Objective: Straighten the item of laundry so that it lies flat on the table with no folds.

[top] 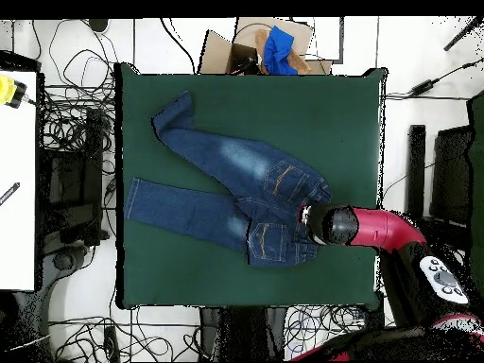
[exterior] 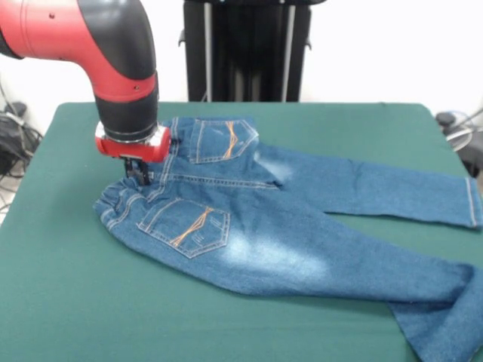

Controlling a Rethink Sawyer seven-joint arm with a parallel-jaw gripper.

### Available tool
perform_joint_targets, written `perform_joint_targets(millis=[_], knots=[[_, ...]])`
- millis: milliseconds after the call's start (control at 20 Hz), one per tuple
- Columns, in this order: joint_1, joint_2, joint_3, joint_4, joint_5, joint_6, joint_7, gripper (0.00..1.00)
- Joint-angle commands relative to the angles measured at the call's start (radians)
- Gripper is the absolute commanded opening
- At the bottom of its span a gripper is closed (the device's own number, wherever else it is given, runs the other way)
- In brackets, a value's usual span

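The jeans (exterior: 287,219) lie back-side up on the green table (exterior: 68,302), mostly spread out: both pockets show, the waistband is at the left in the front view and the two legs run off to the right. It looks most of the way done, though not finished. The near leg's cuff is turned over on itself at the table's near right corner, and the waistband is bunched and a little rucked on its near side, so by my reading those two spots are what remain. The gripper (exterior: 138,173) is down at the middle of the waistband, right on the cloth; I cannot tell whether it is open or closed. For room, the table is bare to the left of the waistband and along the near edge, and the overhead view shows wide green margins on the robot's side. The leg ends are the tight part: the far leg's hem lies close to the right edge, and the folded cuff sits near the corner.
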Motion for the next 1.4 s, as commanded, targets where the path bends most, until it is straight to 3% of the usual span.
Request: perform_joint_targets(millis=[50,550,750,950,1400], knots=[[0.032,0.194,0.057,-0.139,-0.065,-0.212,0.025,0.00],[-0.028,0.167,0.103,-0.113,-0.011,-0.077,-0.062,0.00],[-0.144,0.011,0.143,-0.021,0.016,0.101,-0.231,0.00],[-0.237,-0.090,0.187,-0.080,0.016,0.315,-0.422,0.00],[-0.304,-0.044,0.242,-0.184,-0.031,0.364,-0.547,0.00]])
